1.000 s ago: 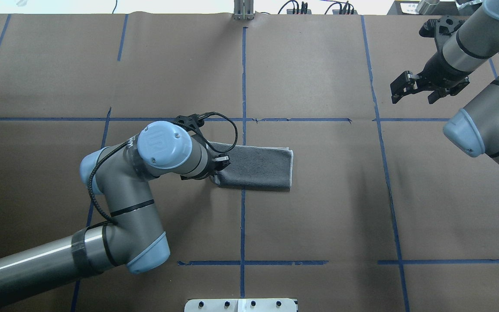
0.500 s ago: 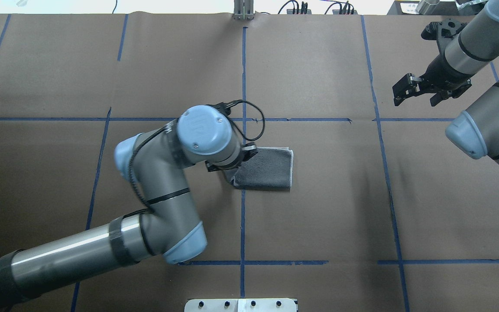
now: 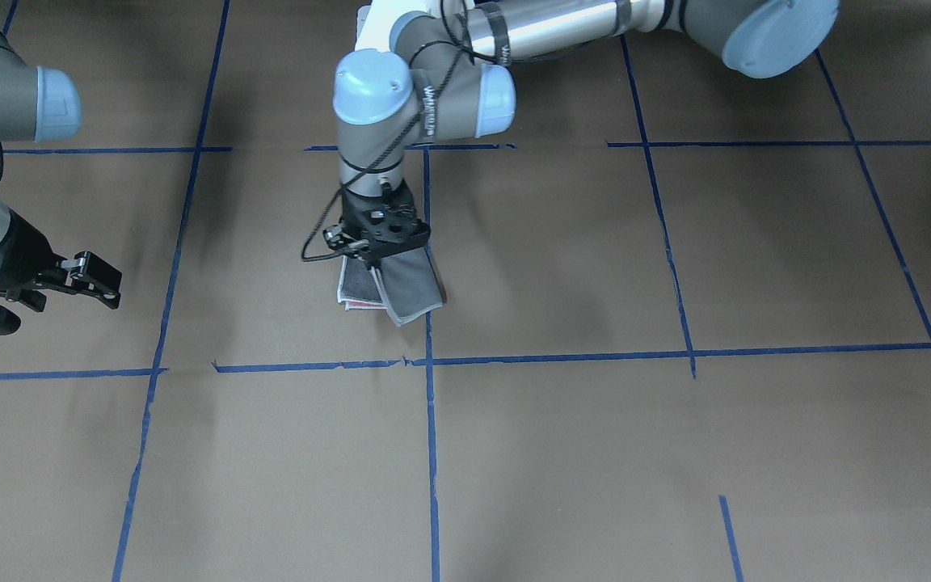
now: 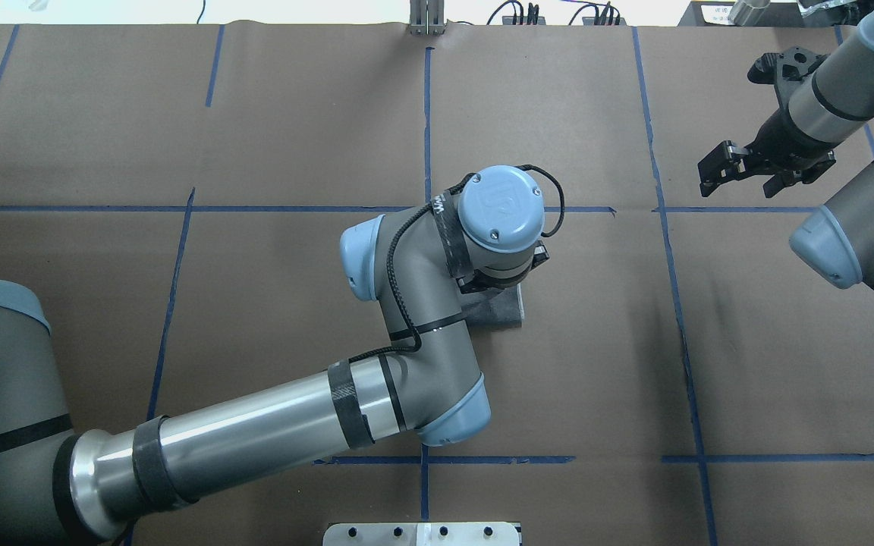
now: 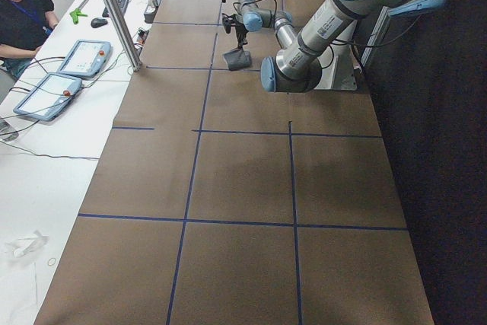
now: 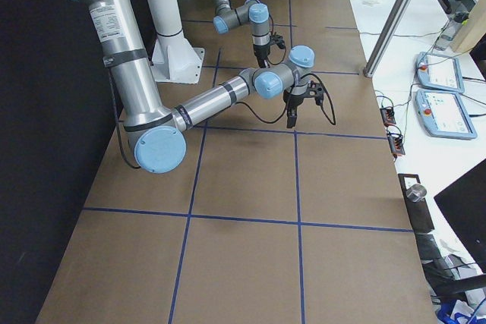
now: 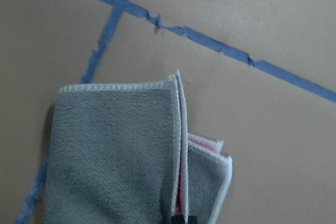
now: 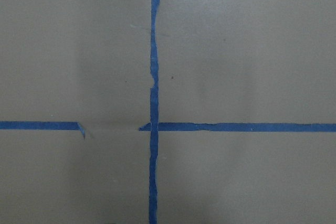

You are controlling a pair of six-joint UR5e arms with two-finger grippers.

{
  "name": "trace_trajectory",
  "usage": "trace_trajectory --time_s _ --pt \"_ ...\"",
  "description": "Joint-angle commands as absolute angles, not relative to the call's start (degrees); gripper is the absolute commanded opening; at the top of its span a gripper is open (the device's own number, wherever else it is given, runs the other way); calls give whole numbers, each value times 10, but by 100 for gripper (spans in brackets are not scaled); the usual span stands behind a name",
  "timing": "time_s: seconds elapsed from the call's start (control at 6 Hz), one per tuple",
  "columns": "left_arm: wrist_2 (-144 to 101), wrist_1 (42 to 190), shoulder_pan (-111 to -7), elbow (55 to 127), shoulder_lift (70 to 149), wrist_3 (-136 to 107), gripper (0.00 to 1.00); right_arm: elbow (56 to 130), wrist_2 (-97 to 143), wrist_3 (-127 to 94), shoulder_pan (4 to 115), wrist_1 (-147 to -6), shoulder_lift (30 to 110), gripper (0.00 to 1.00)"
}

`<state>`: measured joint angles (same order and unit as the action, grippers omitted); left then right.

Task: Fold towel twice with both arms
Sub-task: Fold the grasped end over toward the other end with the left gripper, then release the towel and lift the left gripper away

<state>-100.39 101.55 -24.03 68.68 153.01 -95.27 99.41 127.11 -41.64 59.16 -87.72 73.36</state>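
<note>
While the towel [image 3: 401,289], grey face out with pink showing between layers, lies half-doubled beside the blue tape line [image 3: 431,404], I judge the second fold under way, not landed: left gripper [image 3: 377,259] pinches its raised edge, right gripper [image 4: 746,176] hangs spread, well apart.

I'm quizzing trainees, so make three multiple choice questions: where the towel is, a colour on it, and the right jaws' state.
1. The towel is gripped by: A the right arm; B the left arm; C neither.
2. Colour between its grey layers: A pink; B green; C yellow.
3. The right arm's jaws are: A shut on the towel; B shut, empty; C open, empty.
B, left jaws pinch its edge; A, pink peeks out in the wrist view; C, they stand apart over bare table.
</note>
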Motion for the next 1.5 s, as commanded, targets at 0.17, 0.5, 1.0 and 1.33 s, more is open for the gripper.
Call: trace_trajectory --time_s 0.17,0.5,1.0,1.33 --pt "-979 1037 -214 684 1536 -934 7 994 1269 -417 592 -877 735 100" --pt "-983 1037 -219 685 1545 -892 100 994 1271 -417 592 -877 734 100" --pt "-1145 891 -338 703 1532 -677 100 994 1280 -363 618 -886 733 100" --pt "-1208 852 -443 835 1365 -446 100 998 1305 -212 700 -937 763 100"
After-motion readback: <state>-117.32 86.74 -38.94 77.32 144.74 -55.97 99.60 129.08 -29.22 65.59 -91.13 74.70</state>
